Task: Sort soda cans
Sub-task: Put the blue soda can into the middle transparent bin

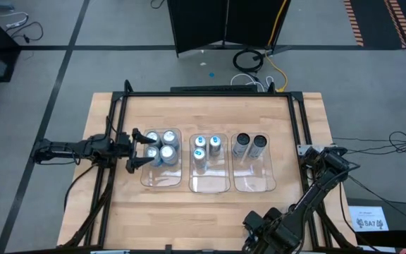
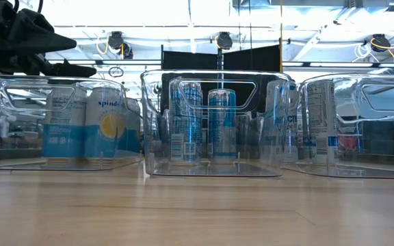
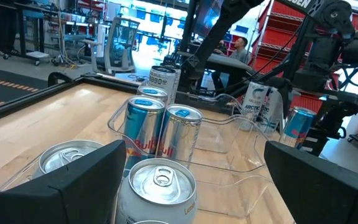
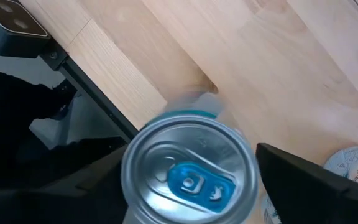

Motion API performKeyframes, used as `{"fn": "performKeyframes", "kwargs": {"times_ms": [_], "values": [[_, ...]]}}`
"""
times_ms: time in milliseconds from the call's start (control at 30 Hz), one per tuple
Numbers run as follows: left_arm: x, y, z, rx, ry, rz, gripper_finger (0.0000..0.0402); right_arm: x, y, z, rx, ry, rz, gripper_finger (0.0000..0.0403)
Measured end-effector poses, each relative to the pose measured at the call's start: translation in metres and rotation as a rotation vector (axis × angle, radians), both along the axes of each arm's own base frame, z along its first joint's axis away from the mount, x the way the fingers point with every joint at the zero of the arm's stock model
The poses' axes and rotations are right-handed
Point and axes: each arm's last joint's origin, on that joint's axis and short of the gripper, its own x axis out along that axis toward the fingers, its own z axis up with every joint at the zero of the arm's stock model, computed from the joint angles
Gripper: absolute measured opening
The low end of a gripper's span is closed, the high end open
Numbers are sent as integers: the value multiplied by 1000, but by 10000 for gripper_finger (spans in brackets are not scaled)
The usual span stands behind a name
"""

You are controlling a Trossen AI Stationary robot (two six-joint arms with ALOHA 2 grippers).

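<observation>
My right gripper [image 4: 191,180] is low at the near edge of the light wooden table [image 1: 210,212], near its right corner. A silver soda can with a blue-marked tab [image 4: 188,171] stands upright directly between its fingers. The can's long axis runs vertically, in line with my wrist camera. The fingers flank the can's rim on both sides, but I cannot tell whether they are pinching it yet.

My left gripper [image 1: 141,148] is spread wide over the left clear rectangular plastic bin [image 1: 162,182], above the plain silver-topped cans [image 3: 161,183] standing there and gripping none.

The blue-tabbed cans [image 1: 206,145] already sorted stand in the middle clear bin [image 1: 210,185], well away across the table and to the left of my right gripper. I judge that to be this can's destination, and my right arm already has it.
</observation>
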Motion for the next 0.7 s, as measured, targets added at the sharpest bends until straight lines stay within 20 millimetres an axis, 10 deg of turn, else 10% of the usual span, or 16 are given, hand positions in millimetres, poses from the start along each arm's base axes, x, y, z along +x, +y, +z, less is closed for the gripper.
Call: {"fn": "performKeyframes", "kwargs": {"times_ms": [267,700], "values": [[0,0,0,0,0,0,389,0,0,0,-1,0,-9,223],[0,0,0,0,0,0,389,1,-16,25,19,-71,6,238]]}}
